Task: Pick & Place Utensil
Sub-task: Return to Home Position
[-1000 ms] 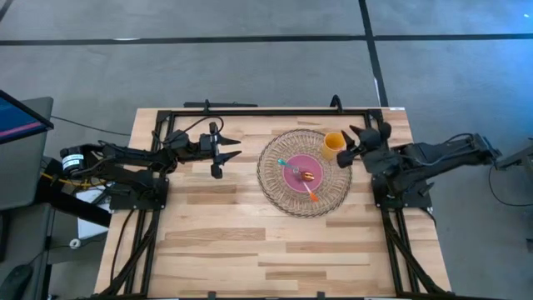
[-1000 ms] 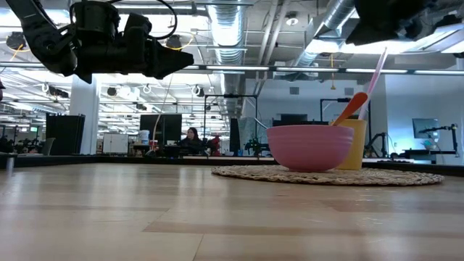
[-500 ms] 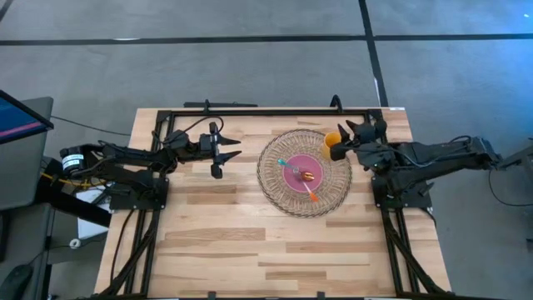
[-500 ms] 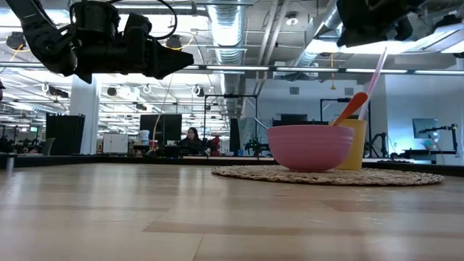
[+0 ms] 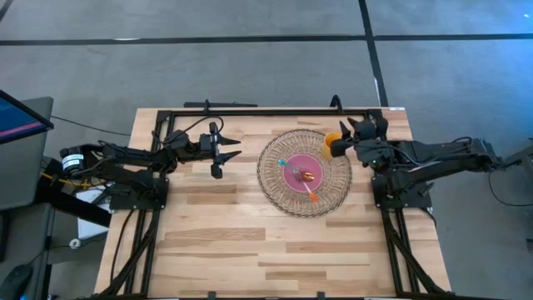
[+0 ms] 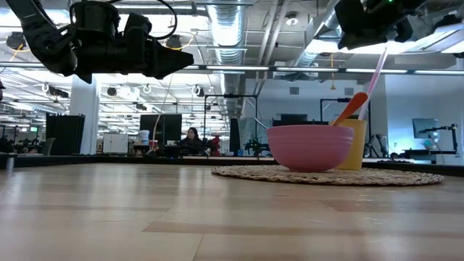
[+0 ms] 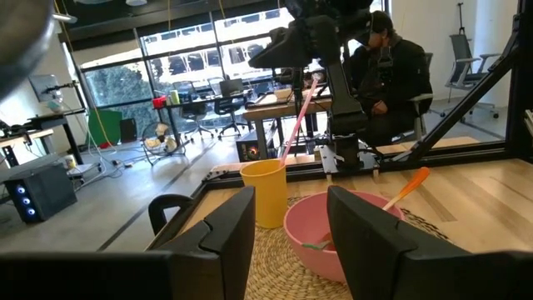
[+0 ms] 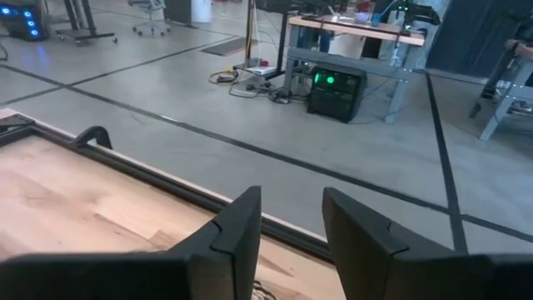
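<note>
The left gripper [image 5: 218,151] hangs level with its jaws parted, the arm folded back behind them. The right gripper [image 5: 348,138] is likewise parted, seemingly raised high, its arm stretched out behind the jaws.

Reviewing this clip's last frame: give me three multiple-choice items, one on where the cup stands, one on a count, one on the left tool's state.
1. Where does the yellow cup stand?
A. on the floor
B. on the woven mat, beside the pink bowl
C. upside down on a monitor

2. How many utensils are in the pink bowl?
A. none
B. four
C. two

3. The left tool is:
A. open and empty
B. shut on a fork
C. shut on a straw

Answers:
1 B: the left wrist view shows the cup upright on the mat next to the bowl.
2 C: an orange fork and a green spoon are in it.
3 A: its jaws stand apart with nothing between them.
</note>
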